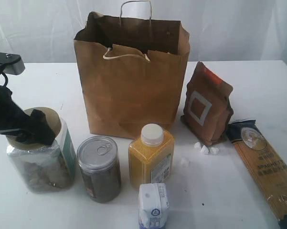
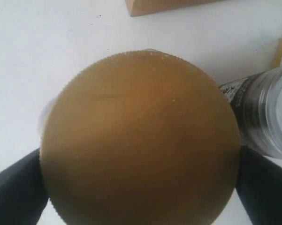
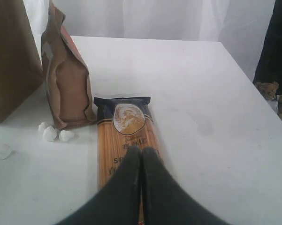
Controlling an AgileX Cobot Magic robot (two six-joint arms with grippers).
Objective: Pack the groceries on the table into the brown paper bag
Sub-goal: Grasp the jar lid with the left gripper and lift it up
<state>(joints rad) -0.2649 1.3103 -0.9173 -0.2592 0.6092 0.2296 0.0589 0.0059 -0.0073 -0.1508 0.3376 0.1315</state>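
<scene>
Standing on the counter (image 1: pixel 43 81), the jar (image 1: pixel 40 167) has its lid (image 2: pixel 141 140) between the open left fingers (image 1: pixel 40 125); the right fingers (image 3: pixel 141 153) are pressed together.

Paper bag (image 1: pixel 133 90) stands open on the table (image 1: pixel 47 81); jar (image 1: pixel 38 162), can (image 1: pixel 99 167), bottle (image 1: pixel 150 160), carton (image 1: pixel 154 205) upright before it; pouch (image 1: pixel 205 105), flat spaghetti pack (image 1: pixel 267 171) beside

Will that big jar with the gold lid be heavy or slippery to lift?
Probably heavy for its size: the clear jar with gold lid looks well filled. The left pincer is open around the lid, whose ridged edge should help against slipping. Being hard and clear, it might crack if dropped.
</scene>
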